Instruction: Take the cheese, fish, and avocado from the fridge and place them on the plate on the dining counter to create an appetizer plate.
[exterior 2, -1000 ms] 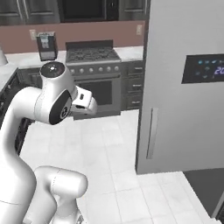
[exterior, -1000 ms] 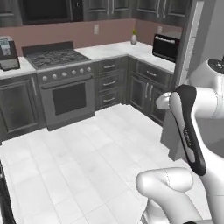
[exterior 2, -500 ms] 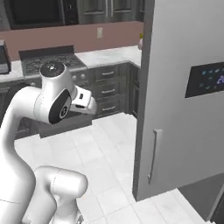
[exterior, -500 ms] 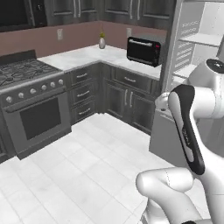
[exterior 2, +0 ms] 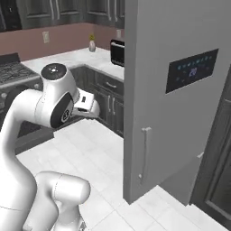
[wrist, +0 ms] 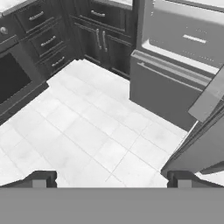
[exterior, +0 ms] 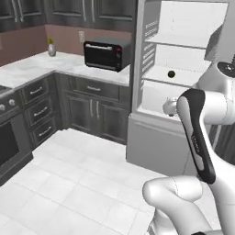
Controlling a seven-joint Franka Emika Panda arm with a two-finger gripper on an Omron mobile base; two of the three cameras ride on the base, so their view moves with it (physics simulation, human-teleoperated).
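The fridge (exterior: pixel 156 133) stands open ahead, its white shelves and interior in the left base view. On its middle shelf sits the avocado (exterior: pixel 171 73), a small dark ball. My gripper (wrist: pixel 111 180) is open with nothing between its fingertips (wrist: pixel 39 179). It hangs over the white floor, well short of the fridge, whose grey lower front (wrist: pixel 170 87) and white drawer (wrist: pixel 188 35) fill the hand view's upper right. The cheese, fish, plate and dining counter are out of view.
The open grey fridge door (exterior 2: pixel 176 94), with a dark display panel, stands close on the right. A black toaster oven (exterior: pixel 103 54) and a small vase (exterior: pixel 52 47) sit on the marble worktop (exterior: pixel 36 66) over dark cabinets (exterior: pixel 92 108). White floor tiles (exterior: pixel 69 183) lie between.
The whole picture has shifted: the base has swung towards the fridge. The stove has slid off to the left and the open fridge has come into view. The gripper stays open.
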